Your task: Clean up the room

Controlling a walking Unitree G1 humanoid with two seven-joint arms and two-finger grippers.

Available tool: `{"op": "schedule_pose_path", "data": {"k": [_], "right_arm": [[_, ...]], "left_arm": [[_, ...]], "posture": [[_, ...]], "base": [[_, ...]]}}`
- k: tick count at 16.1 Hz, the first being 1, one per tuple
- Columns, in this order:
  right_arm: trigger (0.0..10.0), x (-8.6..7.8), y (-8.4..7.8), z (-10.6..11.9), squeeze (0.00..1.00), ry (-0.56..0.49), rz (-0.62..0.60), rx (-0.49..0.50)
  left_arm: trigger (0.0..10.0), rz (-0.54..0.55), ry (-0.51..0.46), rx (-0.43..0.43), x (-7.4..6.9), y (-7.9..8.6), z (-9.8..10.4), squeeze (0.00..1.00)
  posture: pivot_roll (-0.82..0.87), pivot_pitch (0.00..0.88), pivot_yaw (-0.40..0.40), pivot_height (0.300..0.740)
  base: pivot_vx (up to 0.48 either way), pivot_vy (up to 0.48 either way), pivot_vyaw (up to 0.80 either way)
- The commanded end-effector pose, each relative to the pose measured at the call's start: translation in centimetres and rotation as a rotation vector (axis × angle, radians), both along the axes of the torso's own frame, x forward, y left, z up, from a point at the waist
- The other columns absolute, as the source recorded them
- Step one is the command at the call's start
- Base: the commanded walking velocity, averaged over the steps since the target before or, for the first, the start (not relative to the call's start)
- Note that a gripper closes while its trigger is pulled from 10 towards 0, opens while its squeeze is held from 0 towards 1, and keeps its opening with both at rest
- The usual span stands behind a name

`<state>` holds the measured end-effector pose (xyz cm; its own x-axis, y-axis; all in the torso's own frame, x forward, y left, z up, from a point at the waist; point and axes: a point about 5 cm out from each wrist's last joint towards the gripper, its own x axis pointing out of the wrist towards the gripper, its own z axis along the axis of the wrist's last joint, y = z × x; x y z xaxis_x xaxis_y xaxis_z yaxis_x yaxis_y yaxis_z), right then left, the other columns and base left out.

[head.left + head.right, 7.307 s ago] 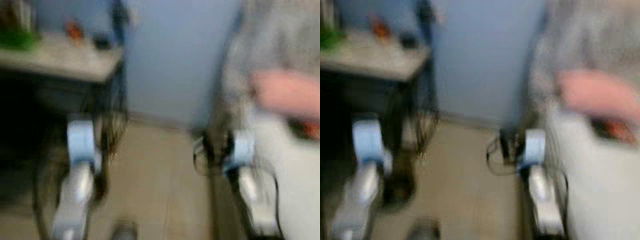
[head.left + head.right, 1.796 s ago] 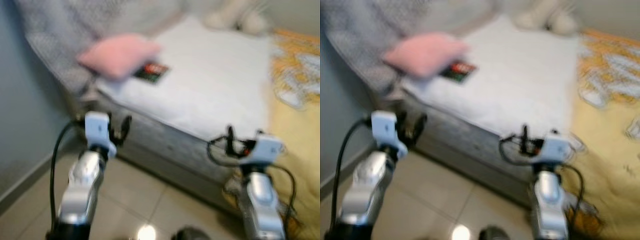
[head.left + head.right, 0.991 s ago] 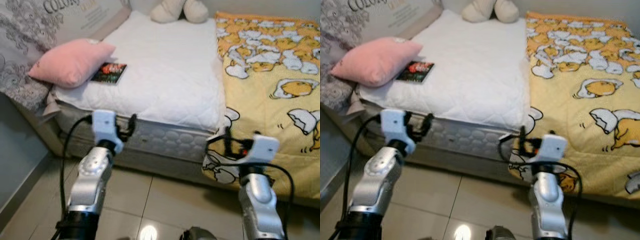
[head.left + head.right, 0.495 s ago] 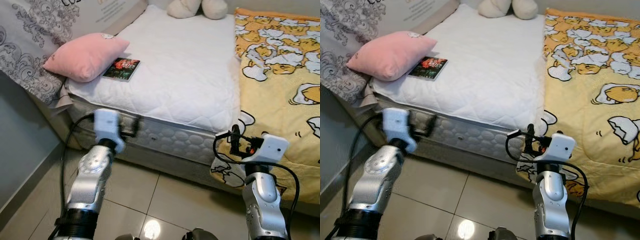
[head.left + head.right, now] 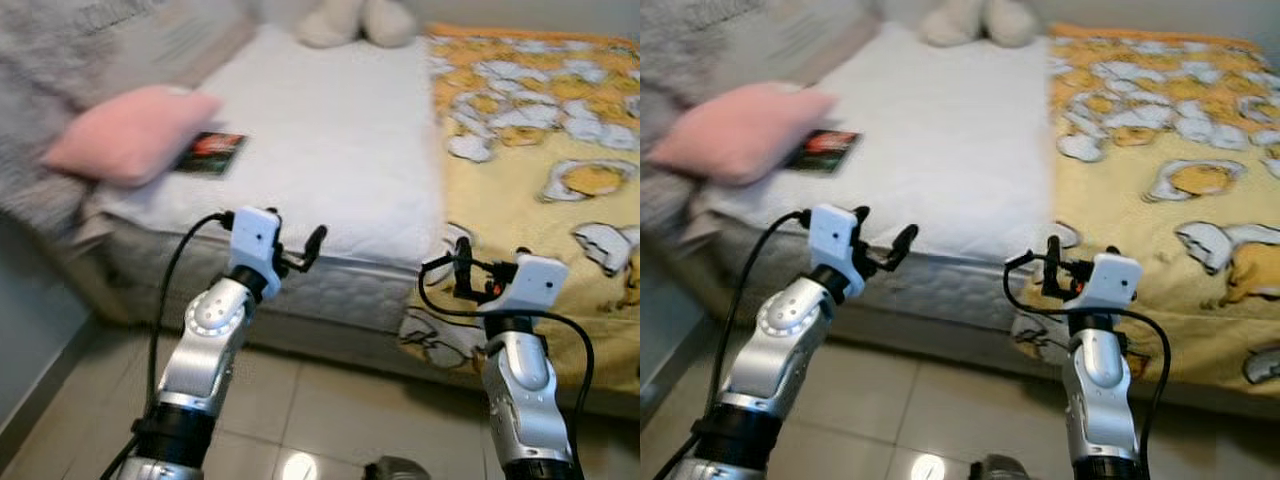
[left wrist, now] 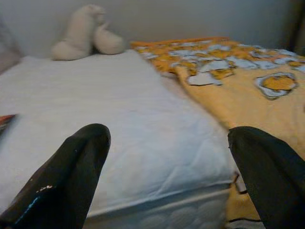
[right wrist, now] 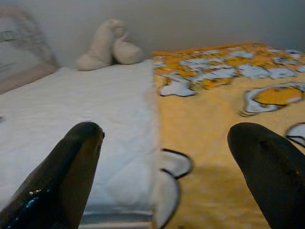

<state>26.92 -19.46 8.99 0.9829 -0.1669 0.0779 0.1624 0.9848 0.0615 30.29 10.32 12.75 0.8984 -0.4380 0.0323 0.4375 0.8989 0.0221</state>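
Observation:
A bed with a bare white mattress (image 5: 330,130) stands before me. A pink pillow (image 5: 125,133) lies at the mattress's left end, and a small dark book (image 5: 210,152) lies flat beside it. A cream plush toy (image 5: 345,22) sits at the far end. A yellow cartoon-print blanket (image 5: 540,150) covers the bed's right part and hangs over its near edge. My left gripper (image 5: 300,255) is open, raised in front of the mattress's near edge. My right gripper (image 5: 462,275) is open, level with the blanket's hanging hem. Neither holds anything.
Beige tiled floor (image 5: 330,420) runs between me and the bed. A grey patterned fabric (image 5: 60,60) rises behind the pillow at the left. A blue-grey wall (image 5: 25,340) closes the floor on the left.
The camera has shifted and the picture is slightly blurred. My left arm has risen and reached forward, bringing its gripper up to the mattress edge. The right arm has also moved and risen slightly.

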Motion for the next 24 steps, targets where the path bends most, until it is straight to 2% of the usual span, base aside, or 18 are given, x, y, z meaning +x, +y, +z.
{"op": "schedule_pose_path", "data": {"k": [1, 11, 15, 19, 24], "right_arm": [[10.0, 0.5, 0.6, 0.2, 0.0, -0.007, 0.015, 0.003], [10.0, 0.7, 0.6, 0.2, 0.0, -0.012, 0.017, 0.003], [10.0, 0.4, 0.3, -0.3, 0.0, 0.016, -0.004, 0.012], [10.0, 0.3, 0.4, -0.2, 0.0, 0.003, 0.001, 0.002], [10.0, 0.3, 0.5, -0.3, 0.0, 0.008, 0.008, -0.003]], "left_arm": [[10.0, 0.005, -0.009, 0.016, 0.2, 0.3, 0.2, 0.0], [10.0, -0.045, -0.046, 0.014, 0.1, -0.6, 0.6, 0.0], [10.0, -0.085, -0.057, 0.008, -0.3, -1.2, 0.6, 0.0], [10.0, -0.071, -0.037, 0.007, -0.2, -1.3, 0.4, 0.0], [10.0, -0.053, -0.038, 0.009, -0.2, -1.1, 0.5, 0.0]], "posture": [[-0.06, 0.0, 0.03, 0.71], [-0.06, 0.0, 0.037, 0.71], [-0.07, 0.0, 0.043, 0.71], [-0.07, 0.0, 0.05, 0.71], [-0.07, 0.0, 0.051, 0.71]], "base": [[0.48, 0.0, 0.0], [0.48, 0.0, 0.0], [0.48, 0.0, -0.6], [0.095, 0.0, 0.0], [0.348, -0.327, 0.0]]}}
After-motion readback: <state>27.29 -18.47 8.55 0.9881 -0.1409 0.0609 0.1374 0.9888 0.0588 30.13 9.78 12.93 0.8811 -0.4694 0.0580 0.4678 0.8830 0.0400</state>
